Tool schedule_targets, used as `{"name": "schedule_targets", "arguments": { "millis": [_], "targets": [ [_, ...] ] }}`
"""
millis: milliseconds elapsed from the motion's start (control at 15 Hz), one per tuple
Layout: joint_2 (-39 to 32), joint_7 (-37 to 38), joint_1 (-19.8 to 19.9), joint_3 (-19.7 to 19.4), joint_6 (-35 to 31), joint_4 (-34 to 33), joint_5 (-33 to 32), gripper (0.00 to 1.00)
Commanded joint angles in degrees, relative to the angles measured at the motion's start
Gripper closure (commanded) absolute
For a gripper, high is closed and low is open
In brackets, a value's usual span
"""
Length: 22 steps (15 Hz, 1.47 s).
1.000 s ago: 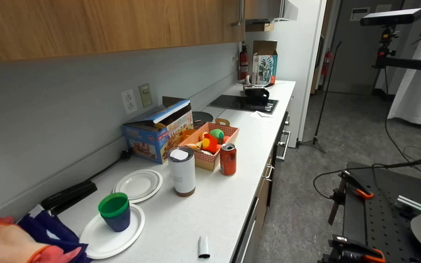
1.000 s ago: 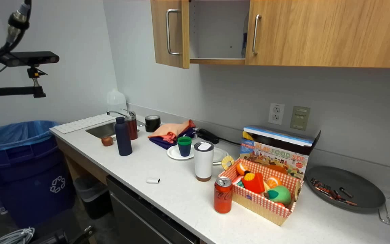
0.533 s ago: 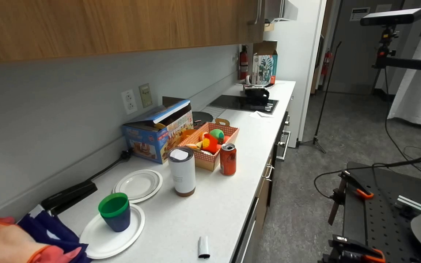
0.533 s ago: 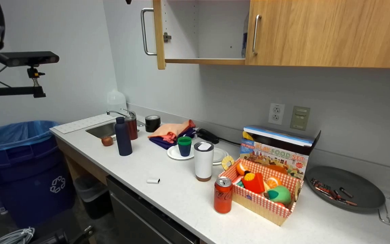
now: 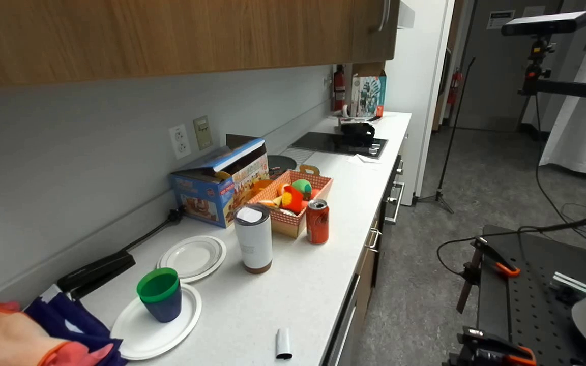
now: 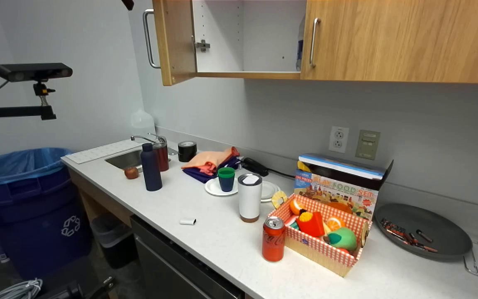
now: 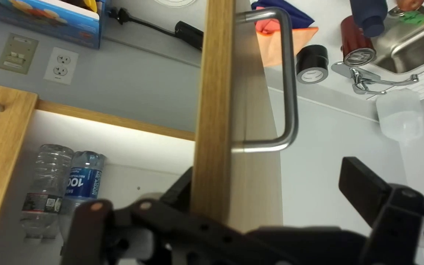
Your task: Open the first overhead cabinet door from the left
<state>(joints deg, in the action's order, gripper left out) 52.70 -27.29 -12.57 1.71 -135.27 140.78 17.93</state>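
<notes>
A: ok so what had just changed up there?

B: The overhead cabinet (image 6: 264,37), mostly. Its leftmost door (image 6: 176,45) had swung past edge-on and stood well out from the front, so its inner face showed in an exterior view. My read: task pretty much done, maybe one last shove wanted.

A: And against a second earlier?

B: Back then you saw the door's outer face there, only partway out. In an exterior view its free edge had also slid across, hiding most of the hood (image 5: 406,16).

A: Was the gripper (image 7: 267,169) hauling it along?

B: Nope, holding nothing. Its fingers (image 7: 363,191) were spread wide in the wrist view with the door's edge between them, one just inside the door (touching or not, I couldn't tell), the other well apart on the outer side. Looked like a push from inside to me.

A: Using the handle (image 7: 291,84)?

B: Didn't look it, nothing was hooked on it. Oh, and the hinge (image 6: 203,45) was in sight by then, which it hadn't been a second before.
</notes>
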Motion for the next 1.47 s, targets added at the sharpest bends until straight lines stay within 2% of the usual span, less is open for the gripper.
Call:
{"name": "schedule_targets", "arguments": {
  "millis": [0,533,1133,1400],
  "targets": [
    [2.4,4.9,-4.8,0.9,-0.1,1.5,-0.8,0.0],
    [3.2,7.9,-14.0,-0.5,4.8,-0.1,4.5,0.0],
    [0.0,3.1,-22.3,-1.6,4.8,-1.9,9.5,0.0],
    [-2.7,-1.2,-26.4,-3.4,4.4,-4.0,10.9,0.0]
  ]
}}
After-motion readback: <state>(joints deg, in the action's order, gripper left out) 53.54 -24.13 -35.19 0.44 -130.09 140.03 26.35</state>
